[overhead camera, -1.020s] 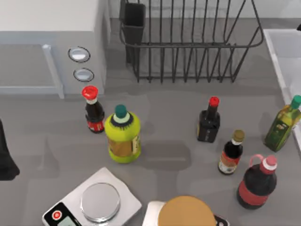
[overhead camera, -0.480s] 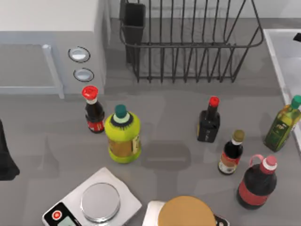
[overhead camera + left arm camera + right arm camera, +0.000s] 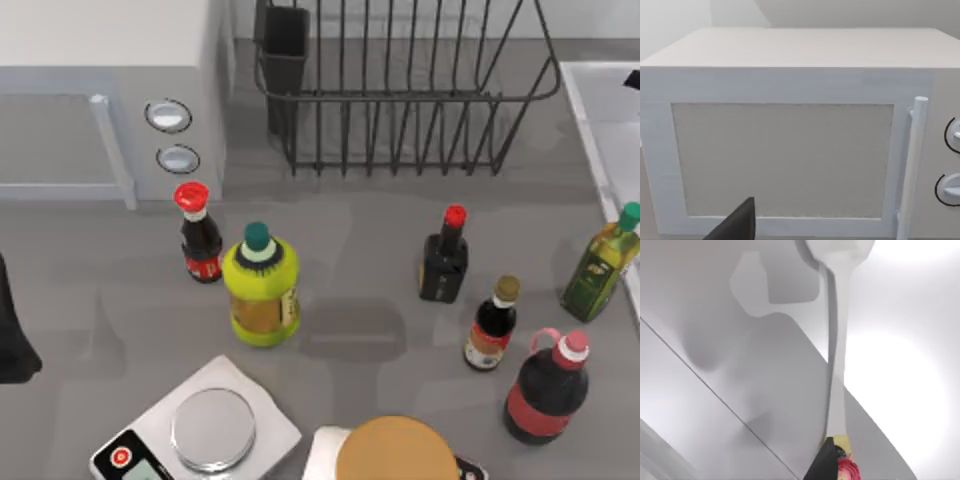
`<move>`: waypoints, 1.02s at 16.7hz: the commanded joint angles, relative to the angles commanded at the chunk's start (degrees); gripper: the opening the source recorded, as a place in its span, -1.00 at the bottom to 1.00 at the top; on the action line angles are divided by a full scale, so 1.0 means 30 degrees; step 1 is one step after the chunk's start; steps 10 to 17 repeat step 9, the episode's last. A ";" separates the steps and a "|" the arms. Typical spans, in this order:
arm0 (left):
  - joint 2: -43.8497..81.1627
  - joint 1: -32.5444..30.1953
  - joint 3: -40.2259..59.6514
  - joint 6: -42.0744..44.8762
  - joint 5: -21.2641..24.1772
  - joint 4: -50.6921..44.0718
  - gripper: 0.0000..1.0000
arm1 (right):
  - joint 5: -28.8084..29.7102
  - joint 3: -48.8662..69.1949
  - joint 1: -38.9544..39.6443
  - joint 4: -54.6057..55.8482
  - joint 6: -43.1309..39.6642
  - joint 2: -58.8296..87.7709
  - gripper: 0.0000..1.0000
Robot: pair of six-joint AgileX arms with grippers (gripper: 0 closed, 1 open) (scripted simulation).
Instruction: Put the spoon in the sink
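The right pincer [image 3: 832, 460] is apparently pinching a slim white plastic spoon [image 3: 837, 340] by its handle end, dangling it over the pale rectangular sink [image 3: 600, 110] at far right; light, stiff, probably slippery.

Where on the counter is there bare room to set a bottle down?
The widest bare patch lies between the yellow-green bottle and the black bottle with the red cap, running up to the dish rack. Another lies in front of the microwave. Near the sink, the table's right side is crowded with bottles.
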 joint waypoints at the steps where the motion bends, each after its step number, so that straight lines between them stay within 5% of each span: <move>1: 0.0000 0.0000 0.0000 0.0000 0.0000 0.0000 1.00 | 0.0000 0.0000 0.0000 0.0000 0.0000 0.0000 0.66; 4: 0.0000 0.0000 0.0000 0.0000 0.0000 0.0000 1.00 | 0.0000 0.0000 0.0000 0.0000 0.0000 0.0000 1.00; 17: 0.0000 0.0000 0.0000 0.0000 0.0000 0.0000 1.00 | 0.0000 0.0000 0.0000 0.0000 0.0000 0.0000 1.00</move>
